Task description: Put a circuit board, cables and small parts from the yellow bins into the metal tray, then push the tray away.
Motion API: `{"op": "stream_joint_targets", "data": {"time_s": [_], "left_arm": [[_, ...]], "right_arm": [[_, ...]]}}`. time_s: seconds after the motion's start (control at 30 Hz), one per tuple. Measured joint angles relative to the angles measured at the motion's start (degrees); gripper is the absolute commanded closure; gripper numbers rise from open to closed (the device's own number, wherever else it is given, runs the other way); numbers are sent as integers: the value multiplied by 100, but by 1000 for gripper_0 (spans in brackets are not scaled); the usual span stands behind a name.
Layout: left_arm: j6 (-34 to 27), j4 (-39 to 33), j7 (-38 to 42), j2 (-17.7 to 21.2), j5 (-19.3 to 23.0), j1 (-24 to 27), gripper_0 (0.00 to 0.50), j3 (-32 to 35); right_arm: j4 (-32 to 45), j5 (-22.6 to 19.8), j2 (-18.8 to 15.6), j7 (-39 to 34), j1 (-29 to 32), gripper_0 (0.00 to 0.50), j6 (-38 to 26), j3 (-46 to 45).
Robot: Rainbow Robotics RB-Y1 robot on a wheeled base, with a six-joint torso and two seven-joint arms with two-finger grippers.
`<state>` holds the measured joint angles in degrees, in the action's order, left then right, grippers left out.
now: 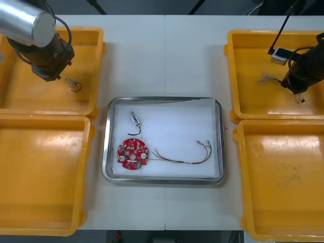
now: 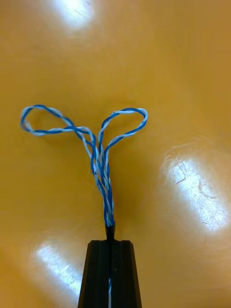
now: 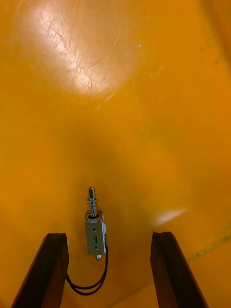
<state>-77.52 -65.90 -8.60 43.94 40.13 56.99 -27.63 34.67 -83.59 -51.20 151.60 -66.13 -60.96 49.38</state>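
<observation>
Tray: a rectangular metal tray (image 1: 172, 121), white inside, is seen at the middle of the light surface (image 1: 167, 55), between the bins.
Board: a round red circuit board (image 1: 132, 155) is laid flat in the tray, at its 7 o'clock.
Tray cable: a thin red and yellow cable (image 1: 185, 158) is stretched from just beside the board toward the tray's 4 o'clock.
Tray part: a small metal part (image 1: 134, 119) with a black wire is placed at the tray's 10 o'clock, apart from the board.
Right gripper: the right gripper (image 2: 110, 243) is positioned over the far right yellow bin (image 1: 248, 96), at the surface's 2 o'clock. Its jaws are clamped on the middle of a twisted blue and white cable (image 2: 98, 159), whose two loops are spread out over the bin floor.
Left gripper: the left gripper (image 3: 109, 236) is positioned over the far left yellow bin (image 1: 30, 91), at the surface's 10 o'clock. Its jaws are set apart, and a second small metal part (image 3: 95, 233) with a black wire loop is seen between them, nearer one jaw and not gripped.
Near bins: the near left yellow bin (image 1: 40, 172) at 8 o'clock and the near right yellow bin (image 1: 283, 177) at 4 o'clock are set near the tray's sides.
</observation>
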Motion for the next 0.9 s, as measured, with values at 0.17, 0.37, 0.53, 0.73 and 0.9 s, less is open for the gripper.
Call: {"op": "stream_joint_targets", "data": {"time_s": [0.17, 0.37, 0.53, 0.73, 0.9], "left_arm": [[246, 241, -13, -122, -9, -2, 0, -111], [337, 372, -372, -252, -22, -7, 0, -140], [347, 377, -668, -269, -28, -8, 0, -394], [358, 397, -670, -282, -19, -8, 0, -530], [370, 471, -670, -304, 4, -8, 0, -530]], "right_arm": [[356, 322, -219, 10, 3, 500, -743, -601], [1042, 1175, -358, 52, 37, 500, -1810, -1818], [1446, 1429, -377, 52, 40, 500, -2649, -2453], [1923, 1444, -381, 50, 72, 500, -3265, -2879], [2555, 1382, -383, 31, 291, 500, -3420, -3221]]}}
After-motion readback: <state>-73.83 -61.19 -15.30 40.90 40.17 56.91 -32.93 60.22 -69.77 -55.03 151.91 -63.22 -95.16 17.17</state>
